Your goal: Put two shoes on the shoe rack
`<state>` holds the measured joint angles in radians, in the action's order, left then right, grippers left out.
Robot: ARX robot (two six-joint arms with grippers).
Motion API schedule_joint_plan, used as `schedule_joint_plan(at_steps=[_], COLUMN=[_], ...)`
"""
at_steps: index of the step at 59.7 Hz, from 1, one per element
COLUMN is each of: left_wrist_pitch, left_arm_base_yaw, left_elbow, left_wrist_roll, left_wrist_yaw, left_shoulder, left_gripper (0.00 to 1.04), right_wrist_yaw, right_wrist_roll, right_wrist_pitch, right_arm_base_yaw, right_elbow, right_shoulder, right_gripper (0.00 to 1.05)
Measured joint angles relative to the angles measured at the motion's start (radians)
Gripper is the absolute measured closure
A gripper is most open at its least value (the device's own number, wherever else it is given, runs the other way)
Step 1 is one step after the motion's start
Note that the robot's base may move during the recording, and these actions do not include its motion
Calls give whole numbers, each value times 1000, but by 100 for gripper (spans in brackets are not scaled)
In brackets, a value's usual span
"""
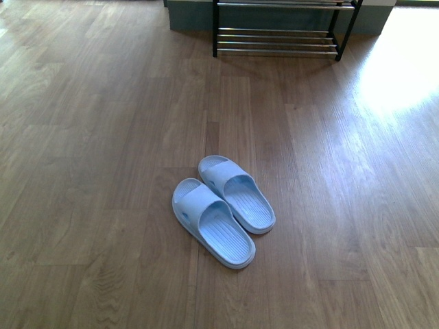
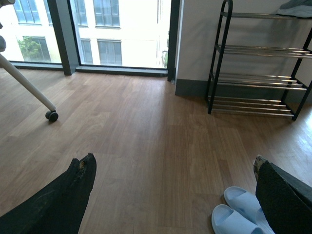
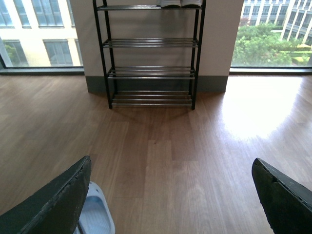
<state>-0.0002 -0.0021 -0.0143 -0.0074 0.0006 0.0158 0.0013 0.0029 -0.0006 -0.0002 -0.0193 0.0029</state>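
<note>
Two pale blue slides (image 1: 223, 209) are lying side by side, touching, on the wood floor (image 1: 96, 137). The rack (image 1: 274, 42) is standing well apart from them against the far wall. Grey sneakers (image 3: 180, 3) are already sitting on its top tier, partly cut off from view, and the lower tiers are looking free.

The left gripper (image 2: 173, 161) and right gripper (image 3: 171, 163) are both hanging above the floor with fingers spread wide, grasping nothing. The slides are showing at the inner edge of each wrist view, so they are lying between the two arms.

The step in hand is probably the reach for the slides. Done well, each gripper is coming down over its nearer slide, pinching across the strap rather than the flat sole. Because the pair is touching, taking outer edges first is likely safer. On the rack, each sole is needing to span several rods.
</note>
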Motion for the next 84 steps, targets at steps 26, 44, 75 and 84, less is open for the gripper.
schedule_joint_plan(at_steps=[26, 44, 75, 84], left_wrist_pitch=[0, 0, 0, 0], left_arm_base_yaw=[0, 0, 0, 0], left_elbow=[0, 0, 0, 0], left_wrist_roll=[0, 0, 0, 0], left_wrist_yaw=[-1, -1, 0, 0], left_shoulder=[0, 0, 0, 0], left_gripper=[9, 9, 9, 9], right_wrist_yaw=[-2, -2, -2, -2], right_wrist_roll=[0, 0, 0, 0], right_wrist_pitch=[0, 0, 0, 0], right_arm_base_yaw=[0, 0, 0, 0], right_elbow=[0, 0, 0, 0], right_shoulder=[0, 0, 0, 0], right_gripper=[9, 9, 9, 9])
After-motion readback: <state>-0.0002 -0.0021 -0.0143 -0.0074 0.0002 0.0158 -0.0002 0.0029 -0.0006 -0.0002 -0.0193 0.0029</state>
